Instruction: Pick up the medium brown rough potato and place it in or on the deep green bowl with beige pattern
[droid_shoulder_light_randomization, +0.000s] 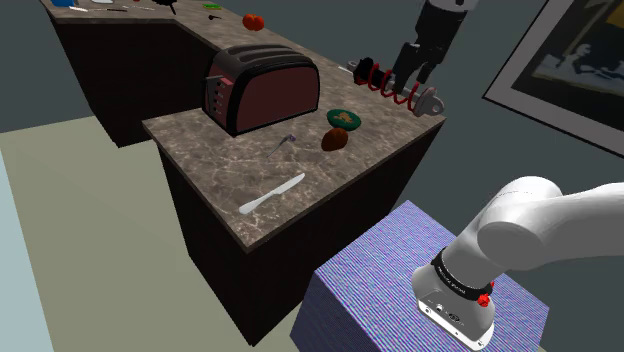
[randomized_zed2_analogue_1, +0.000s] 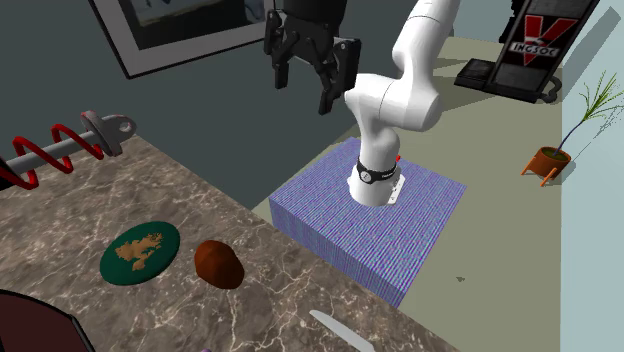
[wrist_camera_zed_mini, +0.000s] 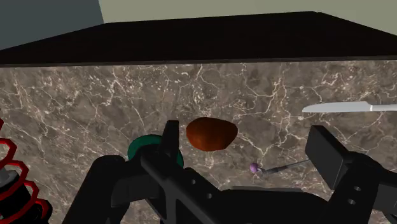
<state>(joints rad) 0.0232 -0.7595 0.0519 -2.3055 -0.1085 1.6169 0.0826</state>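
Two fingers spread wide, clasping nothing, gripper (randomized_zed2_analogue_1: 303, 85) hanging well above the counter (droid_shoulder_light_randomization: 230, 170). Come down over the potato (wrist_camera_zed_mini: 211, 134), lying on the counter just beside the bowl (randomized_zed2_analogue_1: 140, 251); straddle its narrow width, sink past its middle before closing, and keep clear of the bowl's rim. Close squarely: rounded, so likely to roll if nudged off-centre.

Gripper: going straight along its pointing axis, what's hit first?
Gripper is open; likely the potato first, or the marble counter just beside it. Depth unclear.
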